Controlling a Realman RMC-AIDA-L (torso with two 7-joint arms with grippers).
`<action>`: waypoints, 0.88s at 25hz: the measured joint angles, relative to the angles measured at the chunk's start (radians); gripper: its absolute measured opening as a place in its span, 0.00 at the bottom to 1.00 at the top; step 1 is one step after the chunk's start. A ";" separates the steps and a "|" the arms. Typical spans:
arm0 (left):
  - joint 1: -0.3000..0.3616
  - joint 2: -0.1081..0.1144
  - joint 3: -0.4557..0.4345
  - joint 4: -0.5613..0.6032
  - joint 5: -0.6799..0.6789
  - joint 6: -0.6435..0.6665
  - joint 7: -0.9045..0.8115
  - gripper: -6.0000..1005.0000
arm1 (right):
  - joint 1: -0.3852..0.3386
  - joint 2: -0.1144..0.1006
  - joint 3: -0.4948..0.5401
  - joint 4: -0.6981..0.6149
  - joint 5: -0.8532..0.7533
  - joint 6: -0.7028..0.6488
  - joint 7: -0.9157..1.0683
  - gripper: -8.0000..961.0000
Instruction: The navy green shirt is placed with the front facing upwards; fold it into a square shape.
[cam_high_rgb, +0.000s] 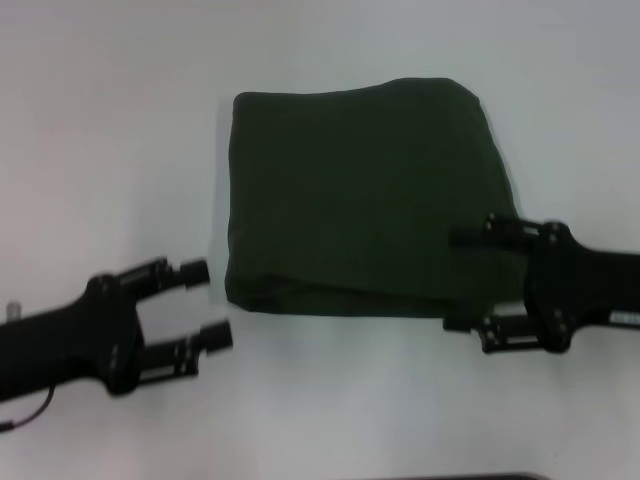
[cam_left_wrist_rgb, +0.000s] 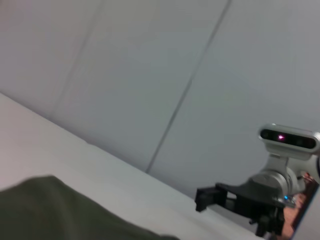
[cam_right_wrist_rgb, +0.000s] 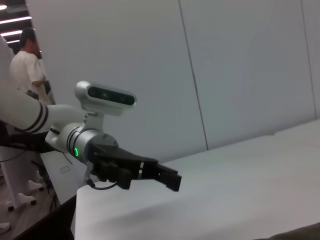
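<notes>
The navy green shirt (cam_high_rgb: 360, 195) lies near the counter's (cam_high_rgb: 100, 150) middle, already folded into a rough square, so the folding looks done. Both grippers are empty with jaws apart: left gripper (cam_high_rgb: 205, 305) just off its near-left corner, right gripper (cam_high_rgb: 455, 282) at its near-right corner.

Left claw (cam_high_rgb: 208, 303) and right claw (cam_high_rgb: 458, 281) both gape open, pointing inward toward each other.

The shirt (cam_high_rgb: 360, 190) is plain dark olive green, with no print showing on its folded top. The counter (cam_high_rgb: 110, 150) is white. Both grippers, left (cam_high_rgb: 205, 305) and right (cam_high_rgb: 458, 282), are black. The wall (cam_left_wrist_rgb: 150, 65) behind is pale grey with thin dark seams.
</notes>
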 joint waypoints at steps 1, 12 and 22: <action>0.005 0.000 -0.004 0.003 0.014 0.010 0.007 0.83 | -0.017 0.000 0.003 0.012 0.001 -0.001 -0.023 0.95; 0.018 -0.005 -0.002 -0.043 0.123 0.013 0.275 0.82 | -0.028 -0.002 -0.002 0.088 -0.022 0.045 -0.074 0.96; 0.004 0.000 0.001 -0.044 0.143 0.001 0.275 0.82 | -0.023 0.000 -0.008 0.121 -0.023 0.047 -0.090 0.96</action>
